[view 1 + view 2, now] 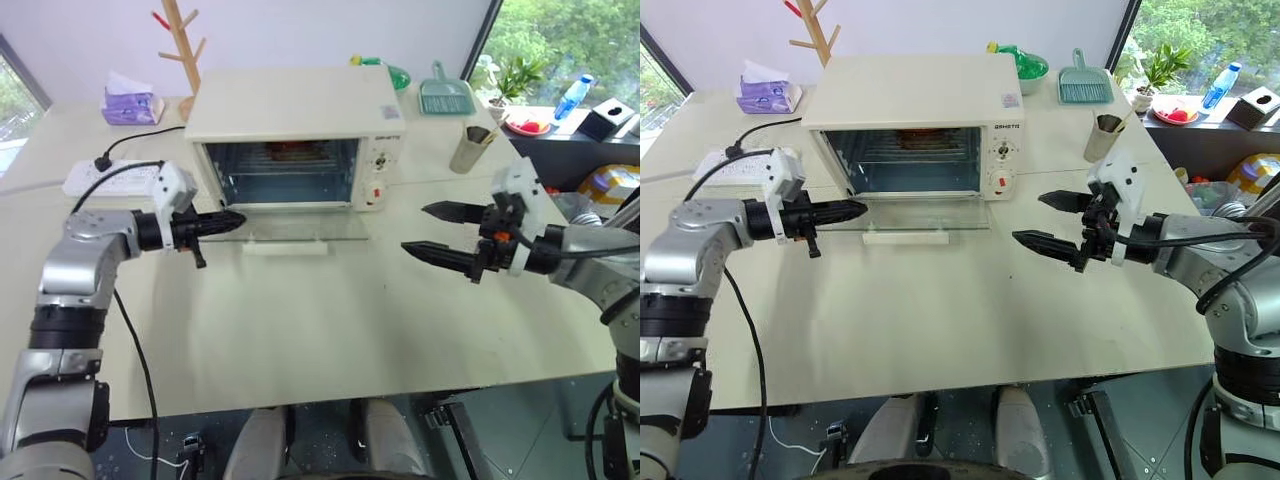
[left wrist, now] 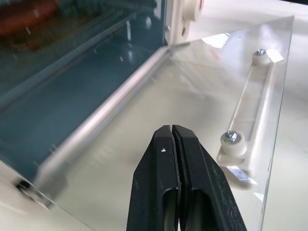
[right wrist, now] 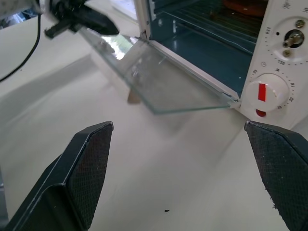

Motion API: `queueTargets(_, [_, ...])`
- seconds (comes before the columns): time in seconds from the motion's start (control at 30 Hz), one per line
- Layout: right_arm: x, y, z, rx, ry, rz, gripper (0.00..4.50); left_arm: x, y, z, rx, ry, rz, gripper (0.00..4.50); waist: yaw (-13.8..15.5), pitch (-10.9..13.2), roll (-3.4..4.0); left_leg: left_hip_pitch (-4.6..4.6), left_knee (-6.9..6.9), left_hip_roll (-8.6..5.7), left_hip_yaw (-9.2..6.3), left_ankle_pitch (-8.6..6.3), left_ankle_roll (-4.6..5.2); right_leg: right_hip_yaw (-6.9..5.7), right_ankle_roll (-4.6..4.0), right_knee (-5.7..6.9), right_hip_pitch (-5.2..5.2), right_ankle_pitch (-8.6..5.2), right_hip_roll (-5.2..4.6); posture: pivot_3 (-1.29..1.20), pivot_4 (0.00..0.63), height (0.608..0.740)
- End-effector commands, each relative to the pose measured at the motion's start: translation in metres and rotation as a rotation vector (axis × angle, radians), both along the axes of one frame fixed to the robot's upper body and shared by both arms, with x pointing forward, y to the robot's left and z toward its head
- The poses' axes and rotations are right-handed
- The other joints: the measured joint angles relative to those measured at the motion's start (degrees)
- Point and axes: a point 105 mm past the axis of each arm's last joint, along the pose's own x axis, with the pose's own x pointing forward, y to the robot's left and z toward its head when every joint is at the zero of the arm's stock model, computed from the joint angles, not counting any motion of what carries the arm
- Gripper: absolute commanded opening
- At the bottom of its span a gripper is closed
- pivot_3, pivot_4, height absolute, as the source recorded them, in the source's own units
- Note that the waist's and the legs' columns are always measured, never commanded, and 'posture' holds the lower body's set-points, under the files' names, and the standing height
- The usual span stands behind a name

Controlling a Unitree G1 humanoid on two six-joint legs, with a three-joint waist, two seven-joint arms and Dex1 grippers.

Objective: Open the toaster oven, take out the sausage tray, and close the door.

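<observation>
The cream toaster oven (image 1: 295, 105) stands at the back middle of the table. Its glass door (image 1: 290, 228) is folded partly down, bar handle (image 1: 285, 246) toward me. Inside, on the upper rack, the sausage tray (image 1: 925, 140) shows dimly with reddish sausages (image 2: 29, 19). My left gripper (image 1: 232, 220) is shut and empty, its tip just over the door's left edge. My right gripper (image 1: 415, 229) hangs open and empty above the table, off the oven's right front corner, apart from the door.
A power strip (image 1: 100, 178) with a black cable lies left of the oven, with a tissue box (image 1: 130, 103) and a wooden rack (image 1: 185, 50) behind it. At the right stand a cup (image 1: 472, 148), a green dustpan (image 1: 445, 95) and a green bowl (image 1: 395, 72).
</observation>
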Motion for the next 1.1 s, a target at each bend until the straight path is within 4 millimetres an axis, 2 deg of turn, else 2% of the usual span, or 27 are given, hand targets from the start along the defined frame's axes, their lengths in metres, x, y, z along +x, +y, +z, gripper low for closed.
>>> queueTargets(0.03, [0.001,-0.004,0.016,0.008,-0.057,-0.012,4.50,-0.005,-0.010,0.002,-0.039,-0.020,-0.006,0.03,0.2,0.0,0.00,0.00,0.01,0.00,0.00,0.00,0.00,0.00,0.00,-0.02,0.01,0.00,0.00,0.00,0.150,0.740])
queueTargets(0.27, [0.004,0.001,0.017,0.017,-0.072,-0.011,4.50,-0.003,-0.011,-0.024,-0.028,0.010,0.046,0.03,1.0,0.0,0.00,0.01,0.02,0.00,0.01,0.00,0.00,0.00,-0.01,-0.05,0.03,0.00,-0.02,0.00,0.150,0.740])
queueTargets(0.63, [0.006,0.004,0.017,0.029,-0.083,-0.017,4.50,0.003,-0.004,-0.043,0.089,-0.009,0.070,0.03,0.9,0.0,0.00,0.02,0.01,0.02,0.03,0.00,0.00,0.00,-0.01,-0.07,0.02,0.00,-0.01,0.00,0.150,0.740])
queueTargets(0.77, [0.007,0.005,0.017,0.032,-0.086,-0.018,4.50,0.005,0.001,-0.033,0.082,-0.028,0.080,0.03,0.9,0.0,0.00,0.02,0.01,0.02,0.04,0.00,0.00,0.00,-0.02,-0.07,0.02,0.00,-0.01,0.00,0.150,0.740])
queueTargets(0.9, [0.009,0.004,0.019,0.034,-0.090,-0.017,4.50,0.001,0.009,0.002,-0.030,-0.031,0.096,0.03,0.7,0.0,0.00,0.02,0.00,0.03,0.03,0.00,0.00,0.00,-0.02,-0.07,0.01,0.00,0.00,0.00,0.150,0.740])
queueTargets(1.0, [0.011,0.004,0.019,0.029,-0.092,-0.014,4.50,-0.017,0.015,0.025,-0.068,-0.028,0.049,0.03,0.4,0.0,-0.04,0.00,0.00,0.04,0.01,0.00,0.00,-0.02,-0.01,-0.08,0.00,-0.01,0.01,0.00,0.150,0.740])
queueTargets(1.1, [0.018,0.002,0.009,-0.039,-0.097,-0.032,4.50,-0.027,0.032,0.041,-0.114,0.000,0.090,0.87,-0.1,0.0,-0.02,0.02,-0.05,0.04,0.02,-0.01,0.00,-0.01,-0.02,-0.09,0.00,-0.01,0.00,0.00,0.150,0.740])
